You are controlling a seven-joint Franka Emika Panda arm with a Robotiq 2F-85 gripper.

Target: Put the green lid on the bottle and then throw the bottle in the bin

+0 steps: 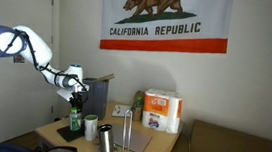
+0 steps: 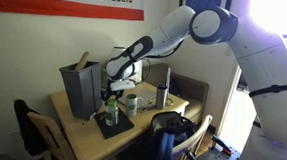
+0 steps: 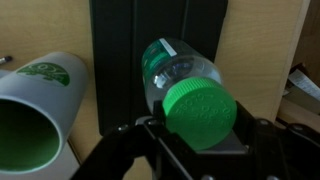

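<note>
Fingers [image 3: 135, 150] straddle the green lid [image 3: 200, 112] from above, one each side. They're pinching it. Lid's on the neck of the bottle [image 3: 178, 62], which stands upright on a dark mat [image 3: 120, 60] near an edge of the worktop [image 2: 80, 136]. White cup [image 3: 35, 110] with green print is just beside the mat. The bin [image 2: 81, 89] stands at a worktop corner, near the bottle.
</note>
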